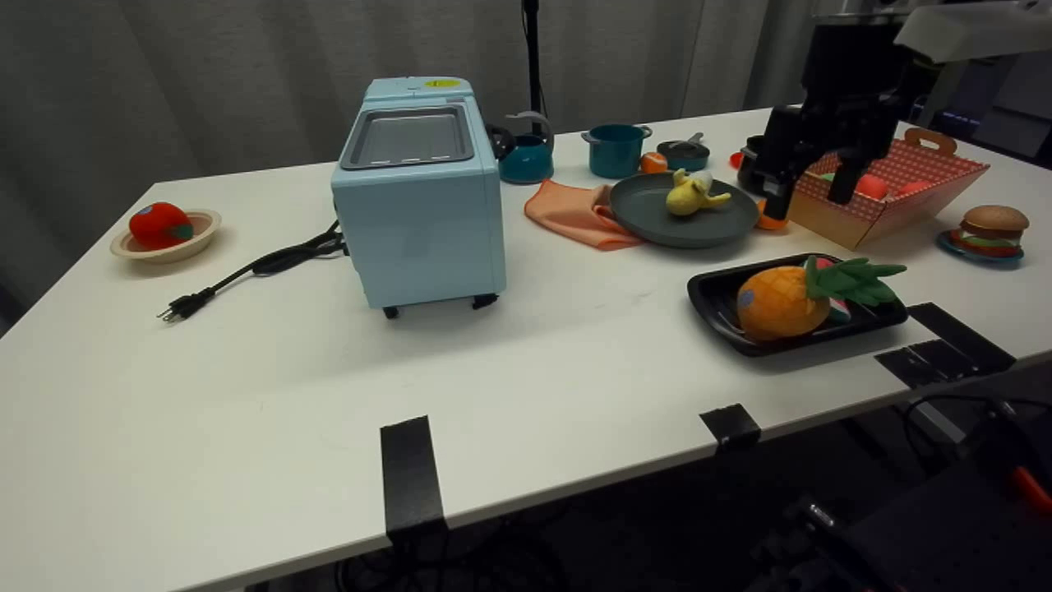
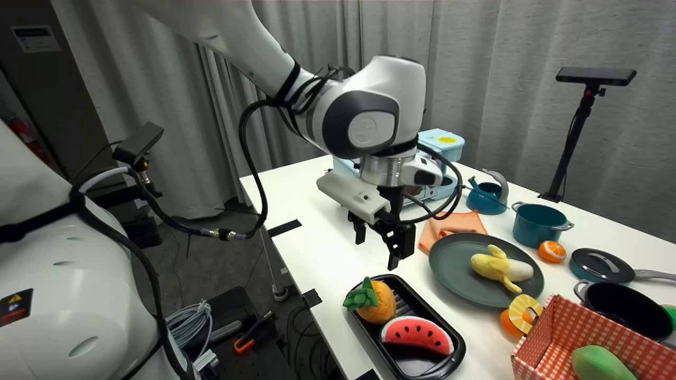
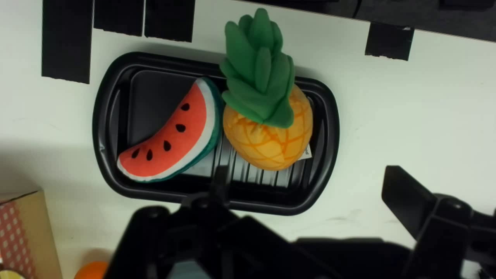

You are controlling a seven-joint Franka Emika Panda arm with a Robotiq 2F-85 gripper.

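Note:
My gripper stands open above the table with nothing between its fingers, and in both exterior views it hangs clear of everything below. Nearest under it is a black ridged tray holding two plush fruits. The plush pineapple, orange with green leaves, sits at the tray's right side in the wrist view. Beside it leans a plush watermelon slice, which the pineapple mostly hides in an exterior view. Close by, a grey plate carries a half-peeled plush banana.
A light blue appliance with a black cord stands mid-table. A beige bowl holds a red plush tomato. A checked basket, a toy burger, an orange cloth, a teal pot and a kettle surround the plate.

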